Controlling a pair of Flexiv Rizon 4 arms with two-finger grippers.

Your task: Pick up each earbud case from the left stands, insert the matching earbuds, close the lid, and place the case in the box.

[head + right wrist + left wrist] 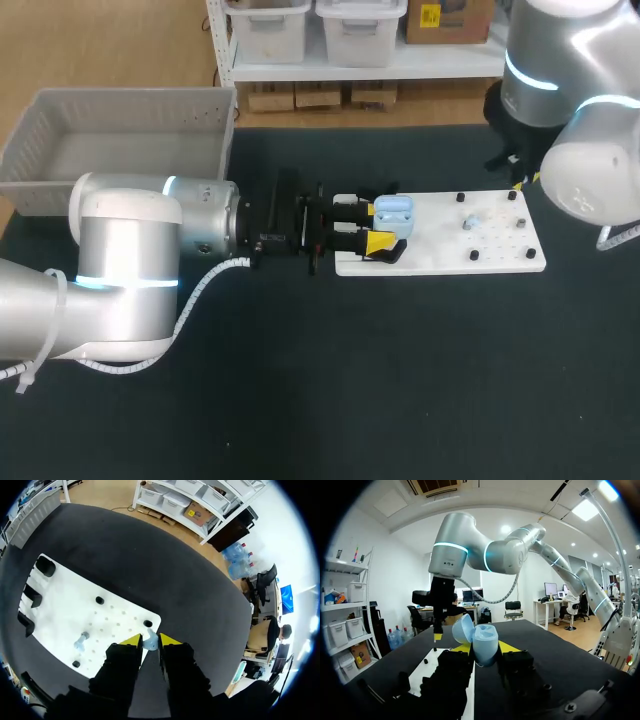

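Observation:
A light blue earbud case [393, 210] with its lid open sits between the yellow tips of my left gripper [383, 226], which is shut on it over the left end of the white board [500, 255]. In the left wrist view the case [485, 645] stands upright between the fingers, lid [462, 629] tilted back. My right gripper [150, 641] hangs over the board's far right corner, shut on a small pale blue earbud [150, 639]. A second earbud [81, 641] [470, 222] stands on the board. In the head view my right gripper's yellow fingertips show beside the arm.
A grey bin [120, 140] stands at the back left of the table. Black stands [33, 598] line the board's left end, and short black pegs [99, 600] dot it. Dark table surface lies open in front of the board.

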